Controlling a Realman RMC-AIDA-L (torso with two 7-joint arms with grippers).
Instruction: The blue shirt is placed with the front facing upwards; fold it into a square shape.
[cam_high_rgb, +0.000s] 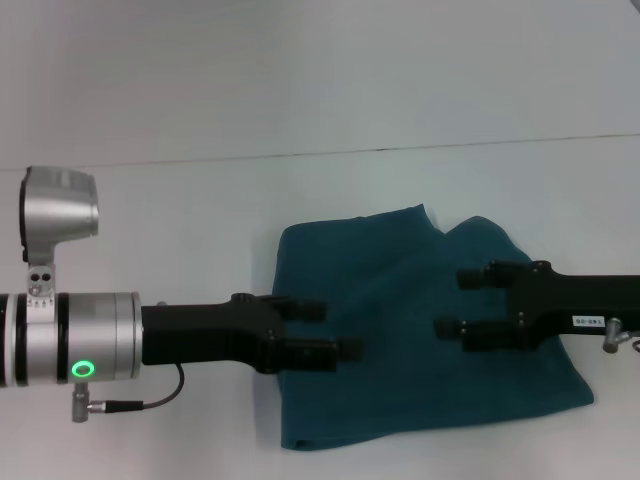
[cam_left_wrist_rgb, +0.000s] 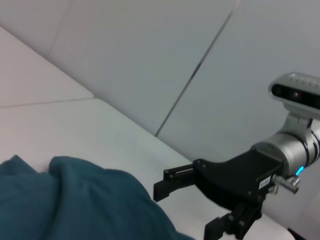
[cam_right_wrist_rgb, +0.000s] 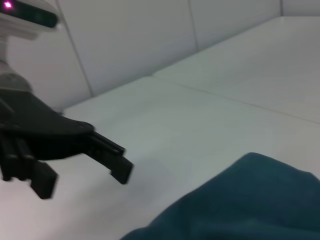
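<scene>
- On the white table (cam_high_rgb: 150, 200), head view: you see the blue shirt (cam_high_rgb: 400, 330) folded into a rough square; left gripper (cam_high_rgb: 335, 330) and right gripper (cam_high_rgb: 455, 303) hover over it, jaws open, empty.
- Left wrist view: shirt in the near corner, right gripper beyond.
- Right wrist view: shirt edge, left gripper open.

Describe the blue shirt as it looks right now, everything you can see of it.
The blue shirt is dark teal, soft cotton-looking cloth, folded into a rough, slightly skewed square on the white table. No lettering, collar or sleeves show; only plain fabric faces up. Its far edge is uneven, with a notch and a raised, rumpled fold. The left gripper and the right gripper are over it from either side, jaws open, holding none of it. Their fingertips do not touch the cloth.
</scene>
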